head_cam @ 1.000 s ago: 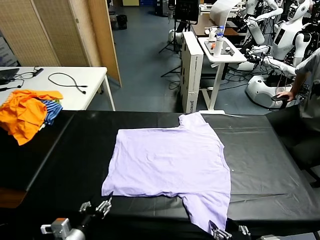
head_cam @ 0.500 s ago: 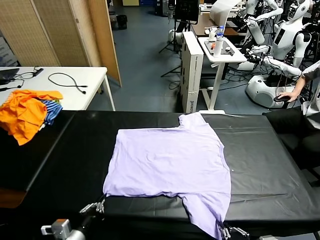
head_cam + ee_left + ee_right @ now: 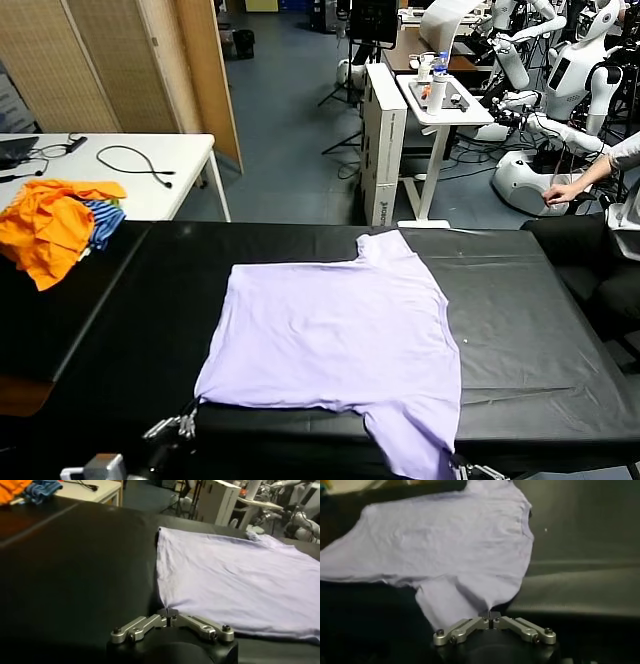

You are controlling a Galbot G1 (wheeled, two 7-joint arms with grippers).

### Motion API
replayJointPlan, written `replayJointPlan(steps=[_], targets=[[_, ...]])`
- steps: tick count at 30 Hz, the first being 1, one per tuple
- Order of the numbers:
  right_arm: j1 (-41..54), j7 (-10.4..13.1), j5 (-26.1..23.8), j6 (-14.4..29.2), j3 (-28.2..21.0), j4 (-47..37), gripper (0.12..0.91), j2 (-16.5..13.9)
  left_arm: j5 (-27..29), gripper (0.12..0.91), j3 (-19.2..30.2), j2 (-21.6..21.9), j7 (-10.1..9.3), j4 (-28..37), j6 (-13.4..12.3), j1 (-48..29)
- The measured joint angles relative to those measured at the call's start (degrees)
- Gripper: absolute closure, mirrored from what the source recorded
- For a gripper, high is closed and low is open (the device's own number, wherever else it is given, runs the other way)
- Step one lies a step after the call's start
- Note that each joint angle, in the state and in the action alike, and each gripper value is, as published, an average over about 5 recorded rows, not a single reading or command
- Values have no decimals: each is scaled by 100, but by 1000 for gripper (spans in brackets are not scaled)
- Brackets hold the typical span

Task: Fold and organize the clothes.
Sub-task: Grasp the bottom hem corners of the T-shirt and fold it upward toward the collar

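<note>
The clothes, one pale lavender T-shirt (image 3: 340, 325), lie spread flat on the black table (image 3: 530, 320), one sleeve pointing away from me and one toward me. My left gripper (image 3: 184, 421) is at the near left hem corner. In the left wrist view, that gripper (image 3: 168, 614) is shut on the corner of the shirt (image 3: 235, 575). My right gripper (image 3: 456, 465) is at the table's near edge, by the tip of the near sleeve. The right wrist view shows this gripper (image 3: 490, 616) shut on the sleeve's edge of the T-shirt (image 3: 450, 545), which rises into the jaws.
An orange and blue-striped garment pile (image 3: 55, 225) sits at the table's far left. Behind it stands a white table (image 3: 150, 185) with a cable. A white cart (image 3: 440, 100), other robots and a person's arm (image 3: 600, 165) are beyond the far right.
Both grippers have closed on the shirt, left on the hem corner and right on the near sleeve. The shirt's near edge has shifted slightly toward me and to the left.
</note>
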Motion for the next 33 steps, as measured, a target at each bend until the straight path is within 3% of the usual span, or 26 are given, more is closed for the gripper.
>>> replayJointPlan(steps=[9, 18, 33], targets=[[1399, 52, 322, 22, -40, -601, 886, -420, 7, 884, 146, -110, 91, 309, -172, -706], [2886, 274, 300, 53, -734, -1575, 886, -920, -15, 884, 316, 25, 29, 718, -239, -1559], [4409, 299, -2, 88, -1796, -2724, 886, -1041, 116, 884, 616, 346, 23, 1644, -188, -2489]])
